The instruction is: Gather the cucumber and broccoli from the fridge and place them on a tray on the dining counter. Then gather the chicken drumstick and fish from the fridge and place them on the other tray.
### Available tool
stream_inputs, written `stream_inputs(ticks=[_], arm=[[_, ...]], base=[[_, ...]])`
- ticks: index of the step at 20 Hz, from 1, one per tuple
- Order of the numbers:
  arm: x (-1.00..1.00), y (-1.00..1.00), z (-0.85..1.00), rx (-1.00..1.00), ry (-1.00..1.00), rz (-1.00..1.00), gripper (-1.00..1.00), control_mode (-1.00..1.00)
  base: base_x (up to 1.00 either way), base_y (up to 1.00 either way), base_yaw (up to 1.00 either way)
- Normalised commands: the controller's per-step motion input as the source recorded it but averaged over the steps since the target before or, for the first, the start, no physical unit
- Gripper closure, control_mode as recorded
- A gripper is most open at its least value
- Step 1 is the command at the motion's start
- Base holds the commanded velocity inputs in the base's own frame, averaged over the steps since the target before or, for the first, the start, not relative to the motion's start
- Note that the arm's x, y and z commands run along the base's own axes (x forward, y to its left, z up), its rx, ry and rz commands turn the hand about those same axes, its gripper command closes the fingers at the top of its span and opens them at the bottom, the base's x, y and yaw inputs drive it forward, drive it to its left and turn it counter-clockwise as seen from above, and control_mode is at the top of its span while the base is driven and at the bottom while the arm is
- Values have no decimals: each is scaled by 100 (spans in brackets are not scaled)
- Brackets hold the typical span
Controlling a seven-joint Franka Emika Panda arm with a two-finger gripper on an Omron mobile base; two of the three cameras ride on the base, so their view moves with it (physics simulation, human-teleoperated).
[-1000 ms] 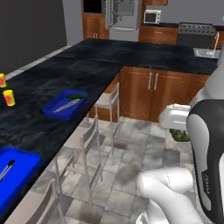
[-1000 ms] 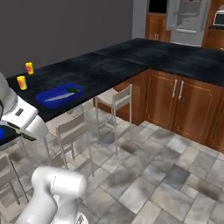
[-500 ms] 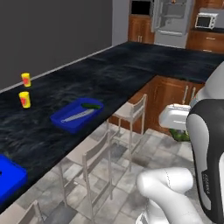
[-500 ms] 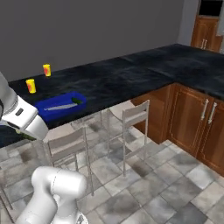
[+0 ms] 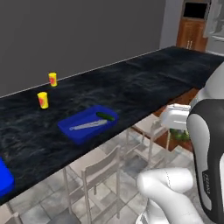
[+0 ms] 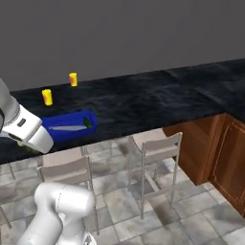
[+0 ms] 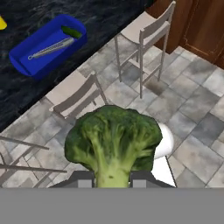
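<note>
The jaws are clenched on the broccoli (image 7: 113,140), gripping its pale stem, and hold it over the tiled floor (image 7: 192,131) beside the chairs (image 7: 144,33). On the black counter (image 5: 131,83) sits a blue tray (image 5: 72,129) with the cucumber (image 5: 105,116) at one end, next to a thin grey utensil (image 5: 87,126). Two yellow cups (image 5: 43,99) stand farther back.
</note>
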Motion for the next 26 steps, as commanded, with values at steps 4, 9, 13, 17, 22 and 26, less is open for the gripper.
stream_inputs(ticks=[4, 9, 13, 17, 22, 26], arm=[[0, 0, 0, 0, 0, 0, 100, 100], [0, 0, 0, 0, 0, 0, 100, 100], [0, 0, 0, 0, 0, 0, 100, 100], [0, 0, 0, 0, 0, 0, 100, 100], [0, 0, 0, 0, 0, 0, 100, 100], [0, 0, 0, 0, 0, 0, 100, 100]], base=[[70, -28, 48], [70, -28, 48], [65, -13, 43], [61, -8, 42], [50, 0, 27], [67, -11, 27]])
